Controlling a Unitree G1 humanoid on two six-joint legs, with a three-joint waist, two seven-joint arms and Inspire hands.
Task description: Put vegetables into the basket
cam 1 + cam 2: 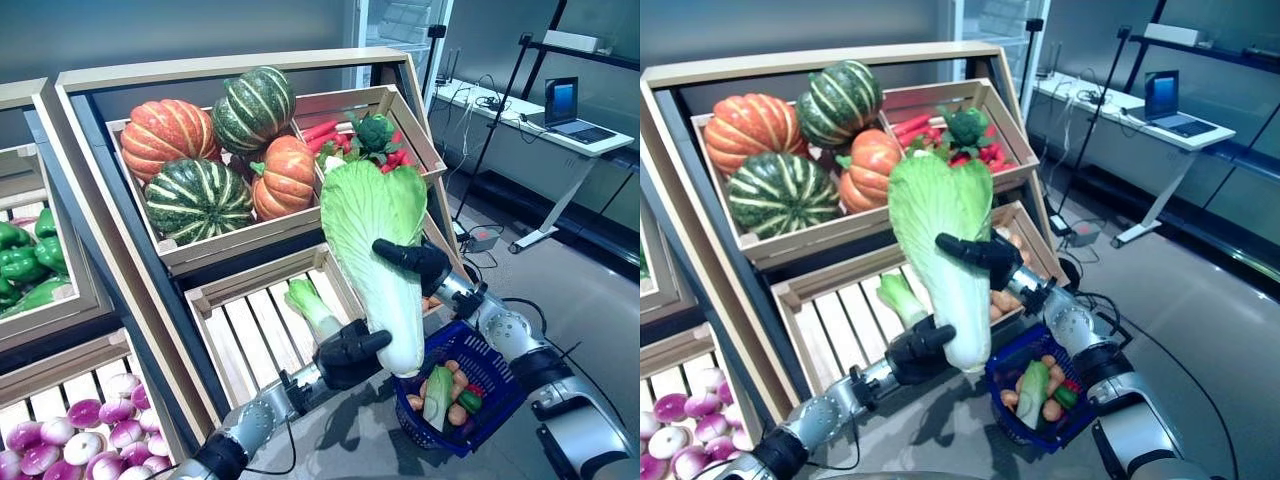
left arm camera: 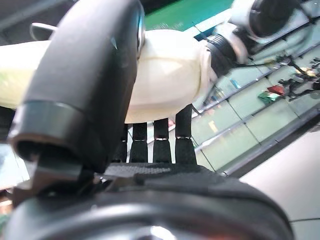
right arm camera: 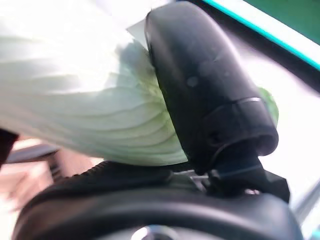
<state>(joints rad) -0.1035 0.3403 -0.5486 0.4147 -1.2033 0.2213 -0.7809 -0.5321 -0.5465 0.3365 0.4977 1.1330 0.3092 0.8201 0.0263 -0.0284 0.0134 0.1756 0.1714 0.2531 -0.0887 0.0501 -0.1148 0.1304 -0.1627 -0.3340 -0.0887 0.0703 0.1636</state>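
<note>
A large napa cabbage [image 1: 378, 250] with green leaves and a white stalk is held upright in the air, its stalk end just above the blue basket [image 1: 495, 371] on the floor. My left hand [image 1: 350, 353] is curled round the white stalk end; the stalk shows pale in the left wrist view [image 2: 165, 70]. My right hand [image 1: 412, 260] is open against the cabbage's middle, with its leaves showing in the right wrist view [image 3: 95, 110]. The basket holds a small green-and-white leafy vegetable [image 1: 438, 396], brown round ones and a red and green piece.
A wooden stand [image 1: 250, 240] with slanted crates stands right behind the cabbage. A slatted crate [image 1: 260, 330] with a small leafy vegetable lies beside my left hand. A white desk [image 1: 560, 135] with a laptop stands at the far right across grey floor.
</note>
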